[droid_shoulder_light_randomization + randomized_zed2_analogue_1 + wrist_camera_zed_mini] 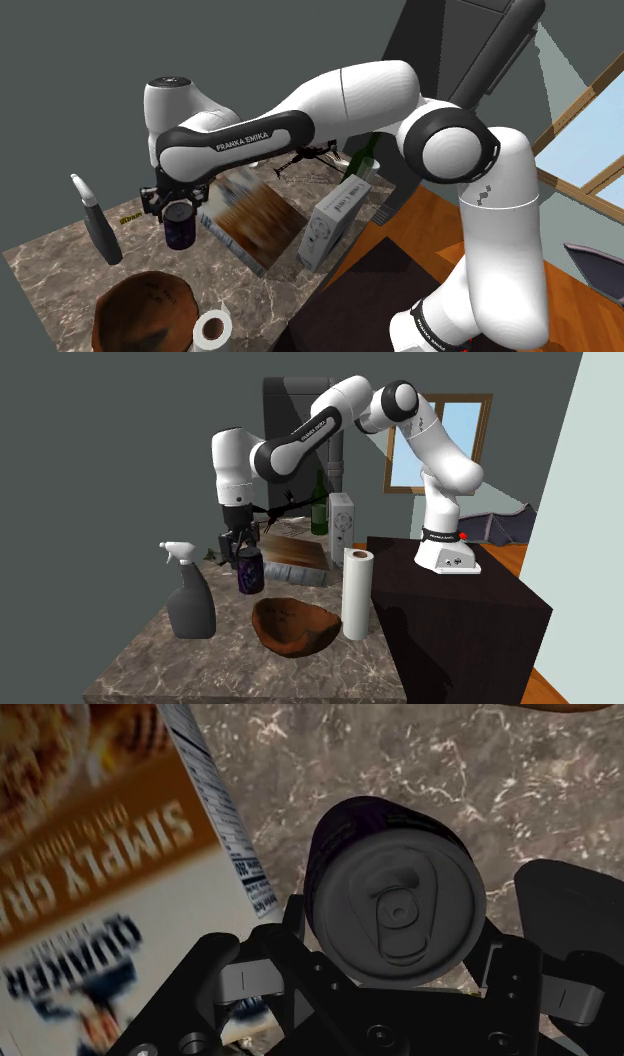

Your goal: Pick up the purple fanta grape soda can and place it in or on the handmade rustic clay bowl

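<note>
The dark purple soda can (180, 230) stands upright over the marble table, a short way behind the bowl. My gripper (178, 212) comes straight down on it and is shut on the can (395, 904), its fingers (292, 929) pressed against both sides just under the grey lid. From across the table the can (249, 570) hangs under the gripper (243, 552), its base close to the tabletop; I cannot tell whether it touches. The brown clay bowl (145, 310) sits open near the table's front edge, and the same bowl (293, 624) lies in front of the can.
A grey spray bottle (100, 225) stands to the can's left in the shoulder view. A paper towel roll (212, 330) stands beside the bowl. A flat cereal box (255, 225) lies next to the can, with a white box (335, 220) and green bottle (365, 155) behind.
</note>
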{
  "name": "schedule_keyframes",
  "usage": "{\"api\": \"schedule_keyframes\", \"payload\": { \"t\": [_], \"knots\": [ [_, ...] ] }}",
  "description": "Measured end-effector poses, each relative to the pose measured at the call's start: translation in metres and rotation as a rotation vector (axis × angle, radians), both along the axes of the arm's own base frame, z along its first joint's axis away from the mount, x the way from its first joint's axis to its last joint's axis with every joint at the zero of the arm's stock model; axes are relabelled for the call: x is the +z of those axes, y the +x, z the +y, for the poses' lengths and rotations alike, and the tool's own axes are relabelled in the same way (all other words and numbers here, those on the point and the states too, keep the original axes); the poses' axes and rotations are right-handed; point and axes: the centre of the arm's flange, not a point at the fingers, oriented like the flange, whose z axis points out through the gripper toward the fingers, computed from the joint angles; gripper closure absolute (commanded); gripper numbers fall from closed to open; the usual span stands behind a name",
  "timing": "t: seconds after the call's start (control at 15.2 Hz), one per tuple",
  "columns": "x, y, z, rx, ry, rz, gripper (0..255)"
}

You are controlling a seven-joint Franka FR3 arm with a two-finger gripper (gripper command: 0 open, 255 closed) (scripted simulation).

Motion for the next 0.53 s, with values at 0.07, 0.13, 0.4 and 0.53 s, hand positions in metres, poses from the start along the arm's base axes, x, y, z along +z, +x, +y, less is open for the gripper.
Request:
{"api": "schedule_keyframes", "payload": {
  "t": [0.07,0.13,0.4,0.53],
  "knots": [
    [0.006,0.000,0.000,0.000,0.000,0.000,255],
    [0.011,0.000,0.000,0.000,0.000,0.000,255],
    [0.033,0.000,0.000,0.000,0.000,0.000,255],
    [0.043,0.000,0.000,0.000,0.000,0.000,255]
  ]
}}
